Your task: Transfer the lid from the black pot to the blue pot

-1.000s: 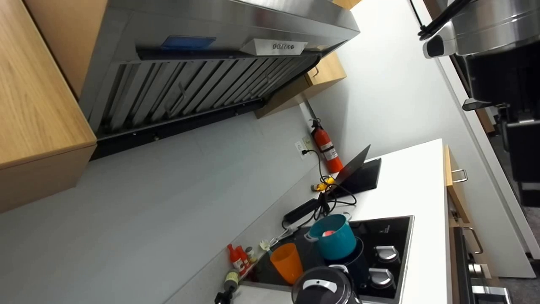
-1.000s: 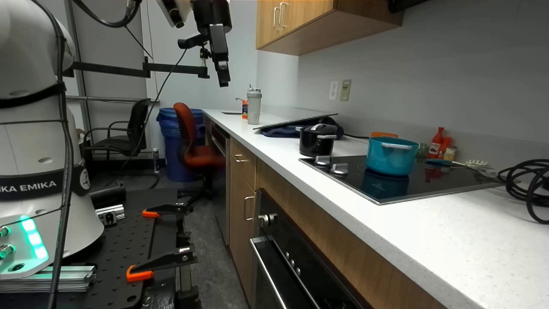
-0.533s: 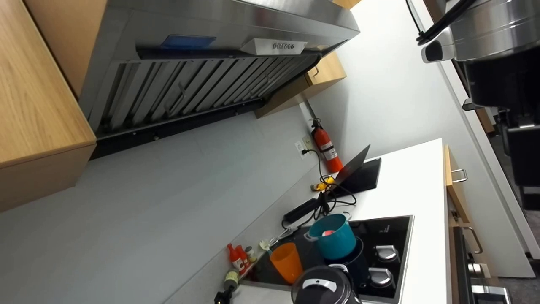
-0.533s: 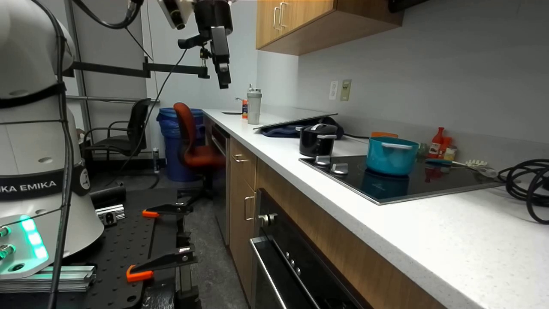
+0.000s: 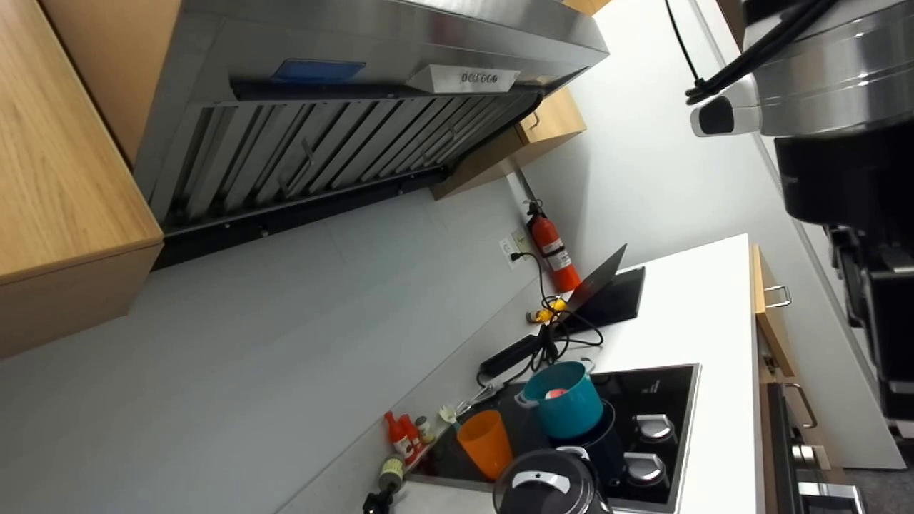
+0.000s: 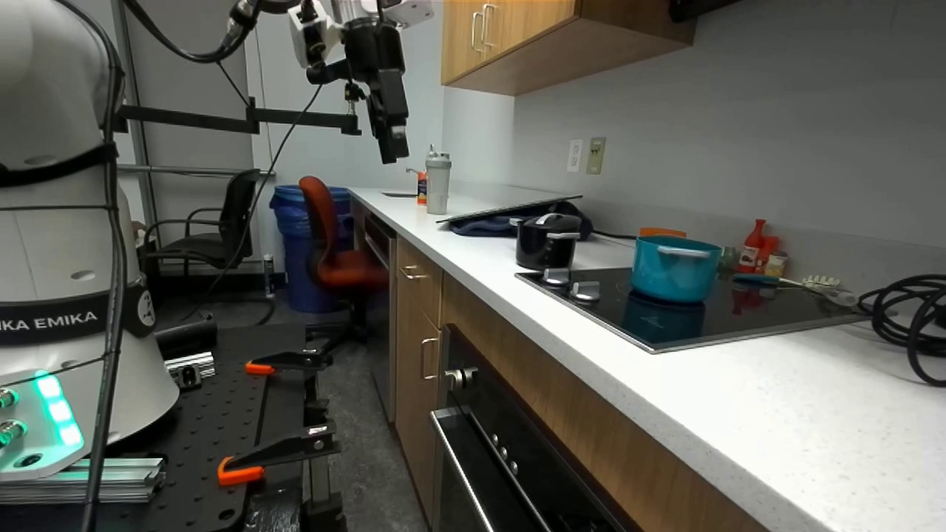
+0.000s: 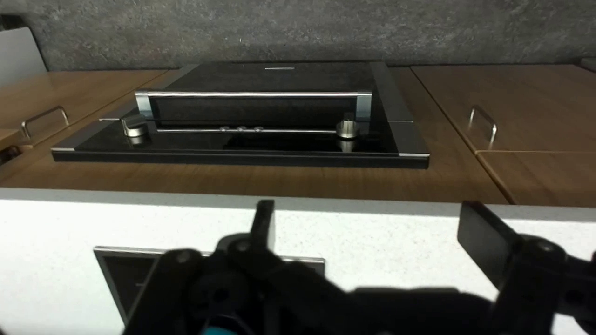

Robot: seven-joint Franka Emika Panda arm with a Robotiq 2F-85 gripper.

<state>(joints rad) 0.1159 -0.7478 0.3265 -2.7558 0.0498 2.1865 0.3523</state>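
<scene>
The black pot stands at the far edge of the cooktop in an exterior view. It also shows, cut by the bottom edge, in an exterior view. Its dark lid with a light handle sits on it. The blue pot stands on the cooktop, with its top uncovered. In an exterior view the blue pot has something red inside. A sliver of teal shows at the bottom of the wrist view. My gripper is open and empty, its fingers wide apart. It hangs high above the counter level, well away from both pots.
The orange vessel stands beside the pots. Red bottles, a whisk-like utensil and black cables lie behind and beside the cooktop. The range hood hangs above. A grey shaker bottle stands farther along the counter.
The gripper has moved down and slightly towards the counter, and its tilt has changed a little. The pots and lid have not moved.
</scene>
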